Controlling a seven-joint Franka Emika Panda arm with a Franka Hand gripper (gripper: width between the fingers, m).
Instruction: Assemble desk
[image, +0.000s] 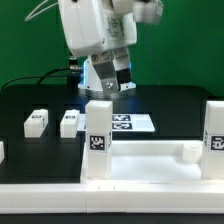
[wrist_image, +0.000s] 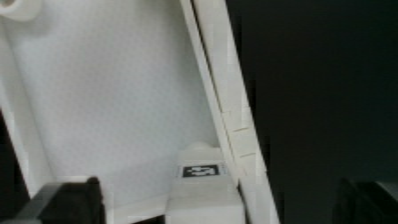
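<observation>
1. Gripper, one. Its two dark fingers stand wide apart and we see nothing held between them. It hangs above the table, clear of every part.
2. Arm, one, glossy white, coming down from the upper part of the exterior view.
3. Tabletop, one, white with a raised rim. It lies flat on the table nearest the exterior camera, and in the wrist view it lies beneath the gripper.
4. Upright legs, two, white and square, each showing a black-and-white tag. One stands at the tabletop's near left corner, the other at the exterior view's right. We cannot tell how deep either sits.
5. Loose legs, two, lying side by side on the table beyond the tabletop: one, one.
6. Marker board, one, flat behind the first upright leg.
7. Table, one, black.
</observation>
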